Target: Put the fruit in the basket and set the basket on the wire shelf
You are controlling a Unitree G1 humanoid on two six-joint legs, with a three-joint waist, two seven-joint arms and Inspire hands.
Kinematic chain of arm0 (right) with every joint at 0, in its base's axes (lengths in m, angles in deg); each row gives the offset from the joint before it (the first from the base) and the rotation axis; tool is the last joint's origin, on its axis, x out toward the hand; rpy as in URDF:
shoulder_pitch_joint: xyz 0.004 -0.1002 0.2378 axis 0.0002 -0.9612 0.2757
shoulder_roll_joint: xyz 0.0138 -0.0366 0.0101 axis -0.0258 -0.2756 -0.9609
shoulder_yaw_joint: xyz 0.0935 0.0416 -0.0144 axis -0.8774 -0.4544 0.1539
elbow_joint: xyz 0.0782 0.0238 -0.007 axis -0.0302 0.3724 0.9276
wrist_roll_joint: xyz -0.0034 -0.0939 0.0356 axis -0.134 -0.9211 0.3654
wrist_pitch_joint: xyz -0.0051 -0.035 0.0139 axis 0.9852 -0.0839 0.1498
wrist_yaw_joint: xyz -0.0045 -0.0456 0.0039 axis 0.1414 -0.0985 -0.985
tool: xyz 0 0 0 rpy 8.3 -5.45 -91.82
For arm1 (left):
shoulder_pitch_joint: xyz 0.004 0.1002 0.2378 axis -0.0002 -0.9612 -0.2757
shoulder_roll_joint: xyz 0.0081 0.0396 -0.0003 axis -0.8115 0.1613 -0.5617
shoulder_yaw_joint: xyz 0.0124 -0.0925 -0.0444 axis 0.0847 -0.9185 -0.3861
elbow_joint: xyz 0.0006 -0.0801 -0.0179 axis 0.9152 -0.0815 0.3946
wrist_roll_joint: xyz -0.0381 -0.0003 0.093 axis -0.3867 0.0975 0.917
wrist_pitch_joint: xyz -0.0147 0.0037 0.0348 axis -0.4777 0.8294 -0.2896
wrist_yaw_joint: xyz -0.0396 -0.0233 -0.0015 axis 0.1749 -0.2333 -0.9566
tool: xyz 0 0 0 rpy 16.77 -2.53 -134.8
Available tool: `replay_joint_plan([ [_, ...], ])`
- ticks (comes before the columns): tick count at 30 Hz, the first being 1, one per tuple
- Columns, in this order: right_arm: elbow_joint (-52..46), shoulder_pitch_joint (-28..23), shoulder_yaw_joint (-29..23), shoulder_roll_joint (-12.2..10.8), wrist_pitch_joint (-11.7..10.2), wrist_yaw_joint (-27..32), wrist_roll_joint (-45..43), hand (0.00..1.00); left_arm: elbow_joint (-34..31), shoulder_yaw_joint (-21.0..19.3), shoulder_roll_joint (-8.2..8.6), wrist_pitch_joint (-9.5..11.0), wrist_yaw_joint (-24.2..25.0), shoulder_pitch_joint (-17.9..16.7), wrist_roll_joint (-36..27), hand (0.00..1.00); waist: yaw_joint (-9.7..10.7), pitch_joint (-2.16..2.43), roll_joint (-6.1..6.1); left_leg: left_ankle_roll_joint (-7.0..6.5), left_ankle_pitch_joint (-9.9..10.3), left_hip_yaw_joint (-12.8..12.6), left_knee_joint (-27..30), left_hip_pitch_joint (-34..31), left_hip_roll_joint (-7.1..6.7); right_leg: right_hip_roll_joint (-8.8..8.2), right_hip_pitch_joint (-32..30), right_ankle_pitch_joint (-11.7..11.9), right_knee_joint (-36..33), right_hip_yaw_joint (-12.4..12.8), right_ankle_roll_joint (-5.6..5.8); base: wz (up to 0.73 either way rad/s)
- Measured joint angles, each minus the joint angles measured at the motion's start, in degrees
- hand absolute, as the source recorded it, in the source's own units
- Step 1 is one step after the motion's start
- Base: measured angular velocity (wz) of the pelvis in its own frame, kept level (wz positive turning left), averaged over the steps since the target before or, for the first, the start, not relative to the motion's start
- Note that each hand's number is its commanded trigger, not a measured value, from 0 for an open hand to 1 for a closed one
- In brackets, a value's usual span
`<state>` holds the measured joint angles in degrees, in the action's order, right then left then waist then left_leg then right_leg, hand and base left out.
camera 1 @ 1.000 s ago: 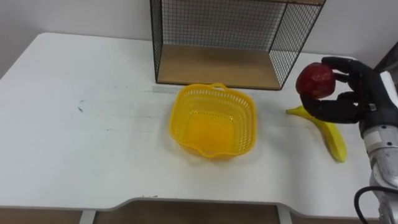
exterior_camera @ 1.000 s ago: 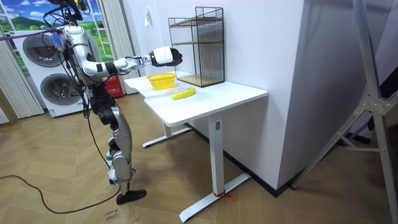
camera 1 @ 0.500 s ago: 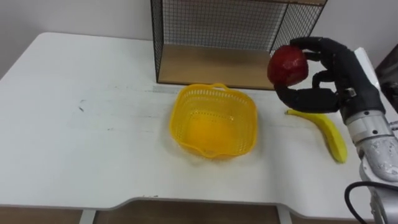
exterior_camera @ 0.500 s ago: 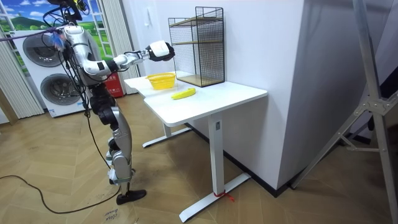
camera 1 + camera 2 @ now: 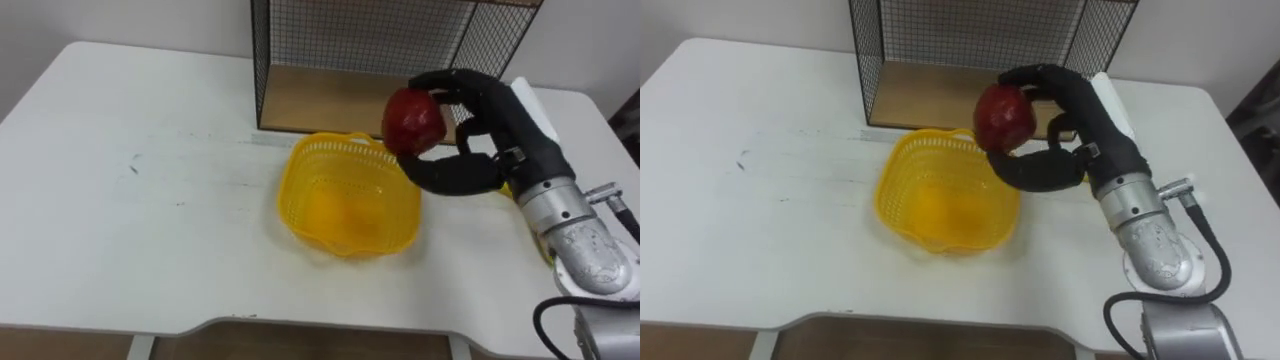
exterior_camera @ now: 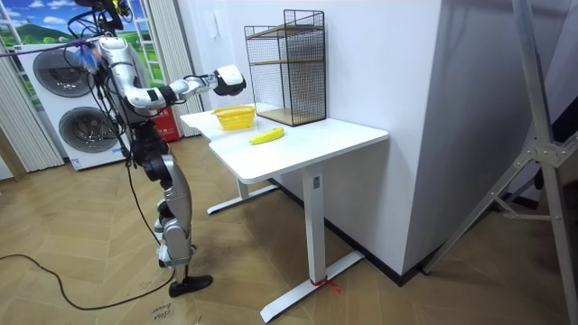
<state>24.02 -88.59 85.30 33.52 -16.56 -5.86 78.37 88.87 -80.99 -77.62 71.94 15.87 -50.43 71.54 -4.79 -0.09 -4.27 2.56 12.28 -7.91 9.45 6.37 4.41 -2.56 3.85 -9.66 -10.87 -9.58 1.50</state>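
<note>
the right hand [image 5: 500, 140] is clamped round a red apple [image 5: 412, 120], fingers curled over its top and thumb beneath, holding it up over the 2 o'clock rim of the yellow basket [image 5: 340, 212]. the basket sits on the white bench [image 5: 150, 230], with the wire shelf [image 5: 390, 40] just beyond it at 12 o'clock. in the room view a banana [image 6: 267, 136] lies on the bench near the basket, apart from it
</note>
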Motion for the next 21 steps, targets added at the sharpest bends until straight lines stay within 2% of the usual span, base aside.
replay_joint_plan([
  [7, 0.0, -0.1, 1.4, 0.0, 0.0, -3.0, -2.3, 1.0, 0.4, 0.1, 0.01, 0.0, 0.0, 0.1, 0.0, 0.0, 0.0, 0.07, -0.2, 0.0, 0.0, 0.3, 0.2, -0.2, 0.03, -0.04, 0.0, 0.1, -0.1, -0.3, -0.08, 0.01],
  [13, 0.8, -0.8, 1.9, -0.1, 0.1, -3.8, -4.7, 1.0, 0.2, 0.1, 0.01, -0.1, 0.1, -0.1, 0.0, 0.0, -0.4, -0.04, -0.13, 0.0, 0.0, 0.4, 0.2, -0.2, 0.04, -0.06, 0.0, 0.1, -0.1, -0.7, -0.1, 0.0],
  [18, 1.7, -2.2, 3.8, -0.1, 1.2, -6.2, -4.9, 1.0, -0.2, 0.1, 0.01, -0.2, 0.1, 0.1, 0.0, 0.0, -0.5, -0.37, 0.36, 0.0, 0.0, 0.5, 0.2, -0.4, 0.02, -0.08, -0.1, 0.1, -0.1, -0.8, -0.1, 0.0],
  [19, 1.7, -2.3, 3.8, -0.1, 1.2, -6.6, -4.9, 0.91, -0.3, 0.1, 0.02, -0.2, 0.1, 0.1, 0.0, 0.0, -0.5, -0.37, 0.36, 0.0, 0.0, 0.5, 0.2, -0.5, 0.02, -0.07, -0.1, 0.1, -0.1, -0.8, -0.1, 0.0],
  [21, 1.8, -2.3, 3.8, -0.1, 1.2, -6.9, -4.9, 0.0, -0.6, 0.1, 0.03, -0.3, 0.1, 0.2, 0.0, 0.0, -0.5, -0.38, 0.45, 0.0, 0.0, 0.6, 0.3, -0.6, 0.03, -0.07, -0.2, 0.1, 0.0, -0.7, -0.1, 0.0],
])
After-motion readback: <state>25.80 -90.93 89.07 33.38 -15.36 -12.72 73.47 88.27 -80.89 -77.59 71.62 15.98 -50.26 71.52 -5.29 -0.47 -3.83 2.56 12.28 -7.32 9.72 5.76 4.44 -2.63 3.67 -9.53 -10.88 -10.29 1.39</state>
